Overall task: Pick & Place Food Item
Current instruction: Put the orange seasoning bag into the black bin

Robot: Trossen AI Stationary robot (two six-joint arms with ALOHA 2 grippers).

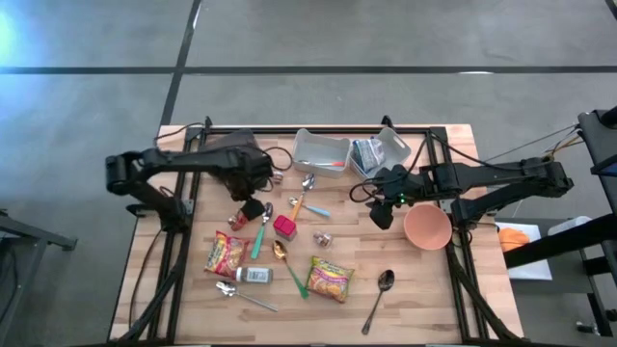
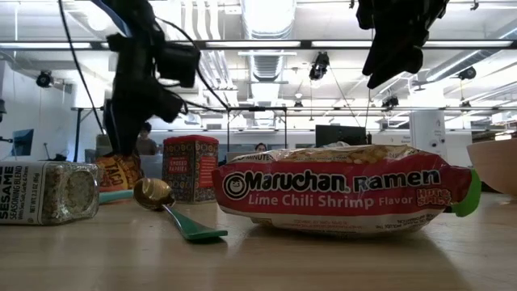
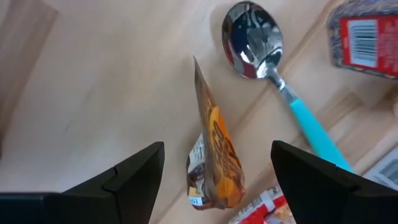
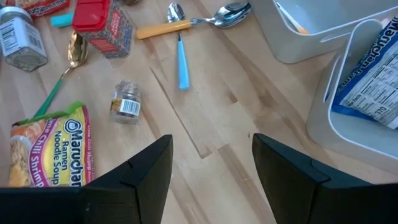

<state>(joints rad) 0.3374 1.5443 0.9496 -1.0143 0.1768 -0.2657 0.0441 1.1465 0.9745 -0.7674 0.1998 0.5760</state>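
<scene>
Your left pincer (image 3: 211, 177) hangs spread over a crumpled orange snack packet (image 3: 214, 155) standing on edge on the surface (image 3: 93, 81), beside a teal-handled spoon (image 3: 273, 68). Your right pincer (image 4: 211, 168) waits spread, empty.

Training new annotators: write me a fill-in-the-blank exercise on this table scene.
1. The left hand hangs open over a small orange ____.
2. The spoon beside that item has a ____ handle.
3. The ramen pack is labelled Lime Chili ____ Flavor.
4. The right hand is open and holds ____.

Missing words: packet; teal; Shrimp; nothing
</scene>
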